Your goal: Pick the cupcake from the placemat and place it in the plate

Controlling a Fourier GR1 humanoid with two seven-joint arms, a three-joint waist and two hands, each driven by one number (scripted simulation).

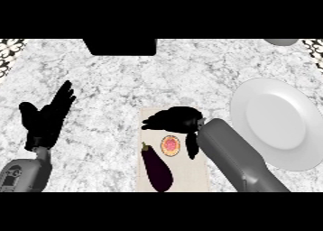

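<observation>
A small cupcake (170, 145) with a pink top and orange rim sits on the pale placemat (191, 176) in the middle of the counter. My right hand (177, 119) hovers just beyond the cupcake, fingers spread to the left and thumb pointing down beside it, holding nothing. The white plate (277, 122) lies to the right of the placemat, bare. My left hand (48, 117) rests open at the left, fingers up.
A dark purple eggplant (157, 169) lies on the placemat, just left of and nearer than the cupcake. A black object (119, 46) sits at the counter's far edge. A grey rounded item (281, 41) shows at the top right.
</observation>
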